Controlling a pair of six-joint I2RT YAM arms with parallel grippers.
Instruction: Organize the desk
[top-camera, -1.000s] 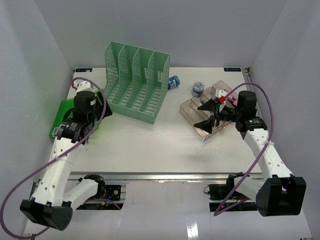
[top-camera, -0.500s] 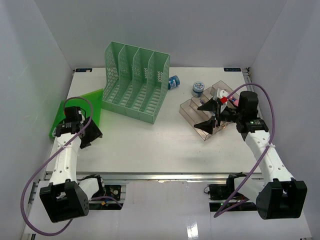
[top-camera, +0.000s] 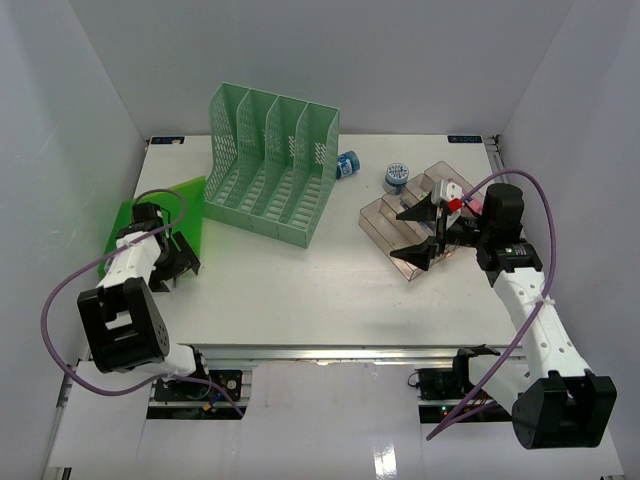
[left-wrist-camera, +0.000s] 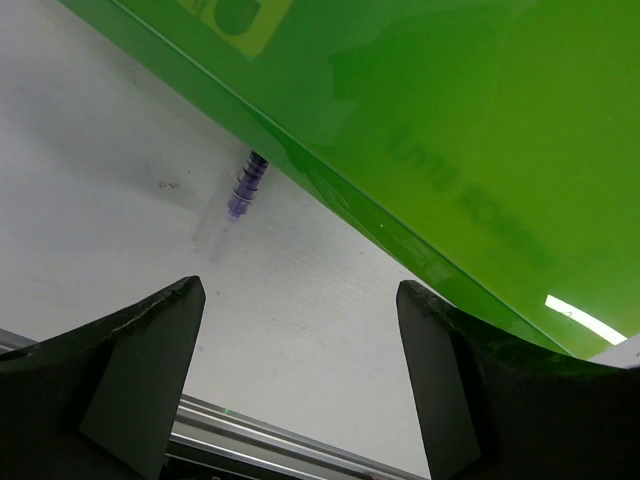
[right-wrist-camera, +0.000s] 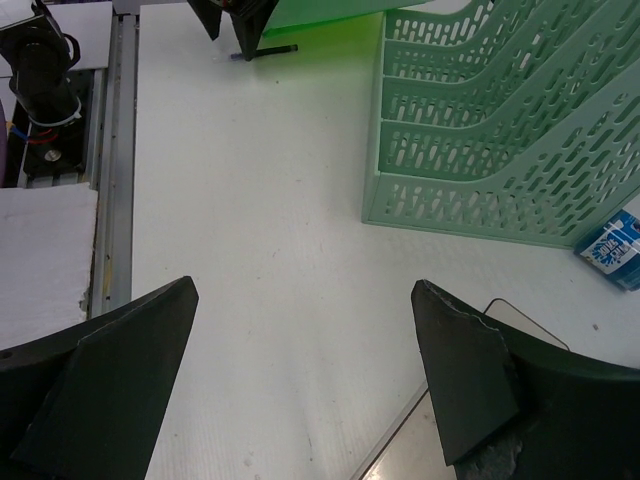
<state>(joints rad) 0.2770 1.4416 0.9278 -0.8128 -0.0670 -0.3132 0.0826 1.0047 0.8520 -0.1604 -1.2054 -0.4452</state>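
The white desk (top-camera: 300, 290) carries a flat green folder (top-camera: 170, 205) at its left side. My left gripper (top-camera: 175, 268) is open and empty, low over the desk just in front of the folder's near edge. The left wrist view shows its fingers spread (left-wrist-camera: 298, 300), the folder (left-wrist-camera: 450, 130) above them, and a pen with a purple grip (left-wrist-camera: 240, 195) half under the folder's edge. My right gripper (top-camera: 420, 232) is open and empty, above the left end of the clear tiered tray (top-camera: 385, 215). Its fingers frame bare desk (right-wrist-camera: 303, 300).
A green mesh file rack (top-camera: 270, 165) stands at the back centre and shows in the right wrist view (right-wrist-camera: 500, 120). A small blue tub (top-camera: 347, 164) and a blue-white jar (top-camera: 396, 177) lie behind the tray. A metal rail (top-camera: 330, 352) runs along the front edge.
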